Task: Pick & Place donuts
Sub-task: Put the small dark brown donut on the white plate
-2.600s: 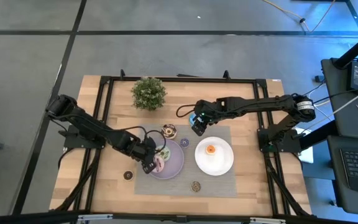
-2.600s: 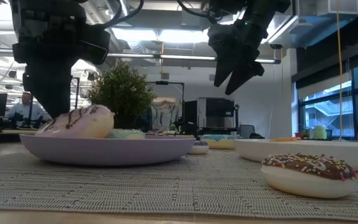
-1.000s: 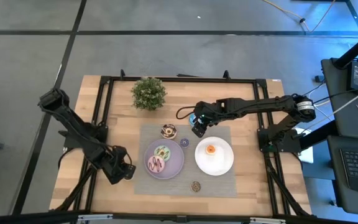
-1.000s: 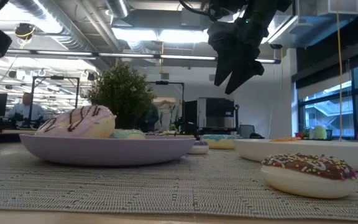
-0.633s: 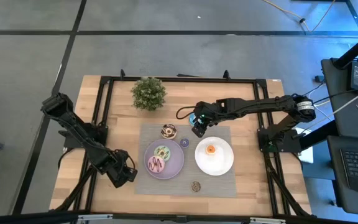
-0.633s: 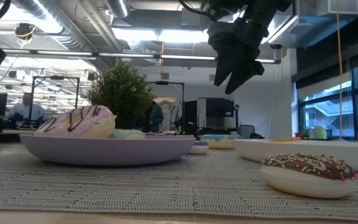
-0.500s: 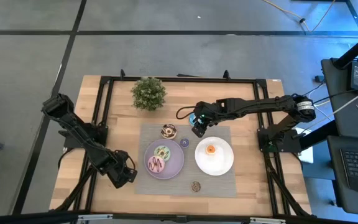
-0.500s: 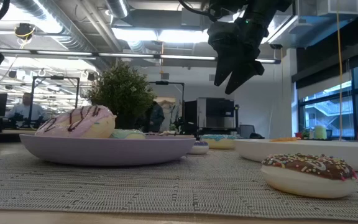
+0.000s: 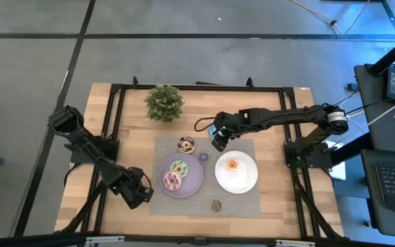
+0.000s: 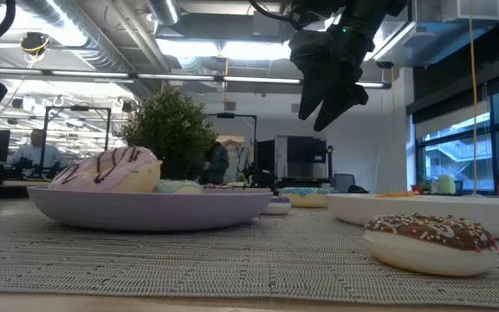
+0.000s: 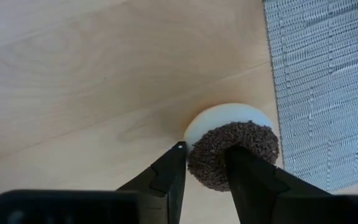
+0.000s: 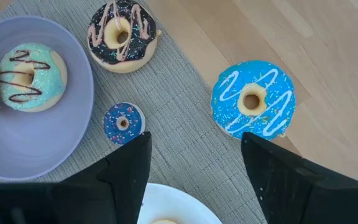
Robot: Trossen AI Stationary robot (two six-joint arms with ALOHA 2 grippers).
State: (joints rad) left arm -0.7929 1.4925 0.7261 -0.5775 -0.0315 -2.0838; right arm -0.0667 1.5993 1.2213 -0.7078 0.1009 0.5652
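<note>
At the left front of the wooden bench (image 9: 280, 199), the left claw (image 11: 204, 165) is hanging low over a small dark-brown crumb-topped donut on a cream base (image 11: 232, 152), its two dark fingers spread and straddling the near edge of the ring, which is lying on bare wood just beside the grey woven mat (image 11: 328, 81). On the mat, the round lilac plate (image 9: 196, 184) is carrying a pink donut with chocolate stripes (image 10: 111, 170) and a mint-green donut with chocolate zigzags (image 12: 31, 71). Behind the plate, a dark chocolate donut with pink icing lines (image 12: 122, 35) and a tiny navy-blue donut (image 12: 123, 122) are resting on the mat. The right claw (image 9: 217, 140), fingers spread wide and holding nothing, is hovering above a bright blue donut with white squiggles (image 12: 252, 99) at the mat's back edge. A chocolate sprinkled donut (image 10: 431, 241) is lying near the mat's front, and a small orange donut (image 9: 232, 164) is sitting on the round white plate (image 9: 245, 182).
</note>
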